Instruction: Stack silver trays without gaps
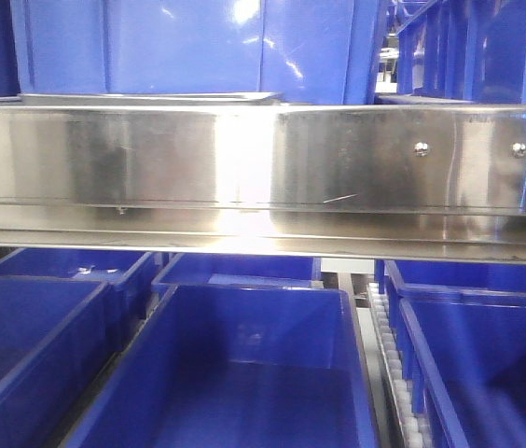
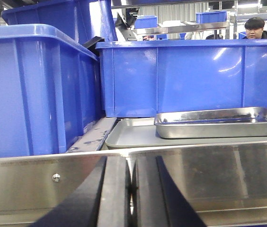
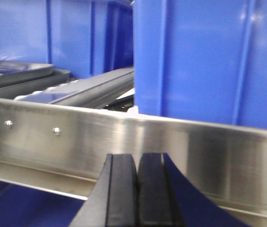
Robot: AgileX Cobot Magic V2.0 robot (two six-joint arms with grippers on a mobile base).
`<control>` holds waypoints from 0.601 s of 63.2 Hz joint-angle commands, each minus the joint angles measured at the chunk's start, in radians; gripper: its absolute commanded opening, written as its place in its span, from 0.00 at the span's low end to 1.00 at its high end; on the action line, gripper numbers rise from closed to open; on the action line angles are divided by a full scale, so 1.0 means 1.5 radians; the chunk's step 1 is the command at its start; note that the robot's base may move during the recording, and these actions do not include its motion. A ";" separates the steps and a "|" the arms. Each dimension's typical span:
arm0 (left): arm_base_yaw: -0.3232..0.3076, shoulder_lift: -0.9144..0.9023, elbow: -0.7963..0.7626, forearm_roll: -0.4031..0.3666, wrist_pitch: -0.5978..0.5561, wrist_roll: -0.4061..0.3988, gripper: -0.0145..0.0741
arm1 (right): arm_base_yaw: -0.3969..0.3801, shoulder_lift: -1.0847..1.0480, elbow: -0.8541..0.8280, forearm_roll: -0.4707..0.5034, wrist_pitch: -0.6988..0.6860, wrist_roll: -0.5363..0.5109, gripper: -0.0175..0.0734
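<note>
**A:** Where do we find the silver trays? From our left wrist camera, the small tray [image 2: 221, 122] sits on the wide tray [image 2: 138, 135] behind the steel rail [image 2: 190, 172], near the right end of it and looking slightly skewed. From the right wrist they lie far left, small tray [image 3: 15, 73] above wide tray [image 3: 53, 78].

**B:** And our hands? The left gripper [image 2: 132, 189] is pressed closed, black pads meeting, holding nothing. The right gripper [image 3: 137, 189] is likewise closed and empty, low before the rail [image 3: 138, 142].

**A:** What worries us?

**B:** The rail stands between both arms and the trays, so we judge a straight reach could strike it. The blue bins [image 2: 29, 90] crowd the shelf too. Polished steel on steel will likely slide, and a thin flared rim could ride up on its neighbour and leave a gap.

**A:** Materials?

**B:** Shallow mirror-bright steel with rounded corners; brushed rail with round screws [image 3: 56, 130]; glossy, ribbed plastic bins. From the front camera only a thin tray edge [image 1: 151, 96] shows, we think, above the rail [image 1: 263, 159].
</note>
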 commanded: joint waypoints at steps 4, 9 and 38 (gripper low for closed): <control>0.000 -0.003 -0.002 0.000 -0.008 0.002 0.17 | -0.005 -0.003 0.000 -0.008 -0.064 -0.005 0.11; 0.000 -0.003 -0.002 0.000 -0.008 0.002 0.17 | -0.027 -0.003 0.000 -0.008 -0.090 -0.005 0.11; 0.000 -0.003 -0.002 0.000 -0.008 0.002 0.17 | -0.136 -0.003 0.000 -0.008 -0.100 -0.005 0.11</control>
